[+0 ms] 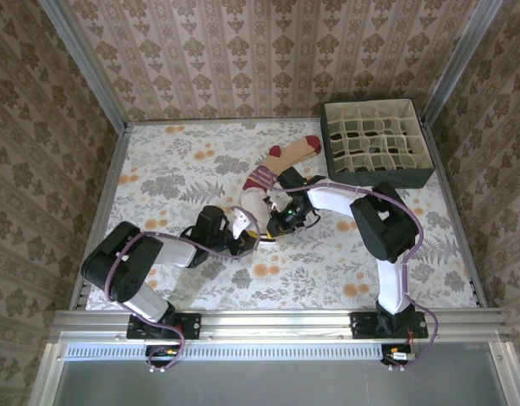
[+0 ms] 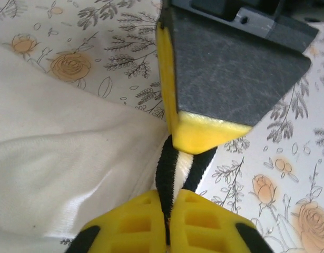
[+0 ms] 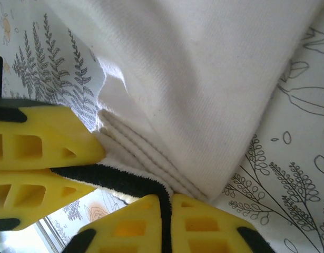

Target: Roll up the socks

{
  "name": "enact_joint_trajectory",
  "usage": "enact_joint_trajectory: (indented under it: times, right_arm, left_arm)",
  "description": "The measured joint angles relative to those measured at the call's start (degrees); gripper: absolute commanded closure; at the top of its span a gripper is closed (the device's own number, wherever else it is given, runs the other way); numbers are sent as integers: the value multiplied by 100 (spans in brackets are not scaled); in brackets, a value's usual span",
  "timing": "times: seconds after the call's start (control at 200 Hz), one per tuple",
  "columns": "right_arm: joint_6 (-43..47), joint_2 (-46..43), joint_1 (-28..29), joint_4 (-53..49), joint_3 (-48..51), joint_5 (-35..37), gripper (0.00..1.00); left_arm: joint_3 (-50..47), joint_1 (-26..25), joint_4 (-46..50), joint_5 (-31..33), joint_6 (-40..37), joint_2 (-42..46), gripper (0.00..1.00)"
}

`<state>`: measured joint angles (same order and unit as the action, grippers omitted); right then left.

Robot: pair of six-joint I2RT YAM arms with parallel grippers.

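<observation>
Socks on the table: the cream sock sits bunched near the middle, between the two grippers. The tan sock lies flat just beyond it, toe pointing toward the divided box in the far right corner. The two socks touch.

The left gripper has its yellow fingers pressed together on the dark striped cuff of the cream sock. The right gripper is likewise closed on a dark cuff edge, with folded layers of the cream sock just above it.

Likely risks: both grippers pinch the same short stretch of cuff and sit very close together, so their fingers may knock into each other as either one turns. In the left wrist view a finger of the right gripper hangs just above the left one's fingertips. Each grip holds only a thin edge of fabric, so the cuff may slip free if the arms pull apart or twist. The tan sock is outside both grips, so a roll begun now would probably leave it behind.

The left arm lies low over the near left part of the table, forearm reaching toward the middle, where the left gripper rests. The right arm rises from its base, bends at the elbow, and reaches left, bringing the right gripper alongside.
</observation>
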<state>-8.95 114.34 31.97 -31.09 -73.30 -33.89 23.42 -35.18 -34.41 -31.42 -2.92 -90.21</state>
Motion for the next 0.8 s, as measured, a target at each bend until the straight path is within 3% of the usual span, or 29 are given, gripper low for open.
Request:
enact_joint_trajectory:
  times: [0.07,0.19,0.66,0.8]
  right_arm:
    - [-31,0,-22,4,35,-44,64]
    - [-20,-39,-44,122,118,-219,60]
    - [-46,-70,-48,472,216,-400,59]
    - [-133,33,-55,444,142,-382,69]
  left_arm:
    - [15,7,-28,-37,46,-48,100]
    - [20,83,-127,-133,275,-129,100]
    - [-236,723,-1917,-730,2020,-1045,100]
    - [-243,765,-2317,-837,2251,-1274,100]
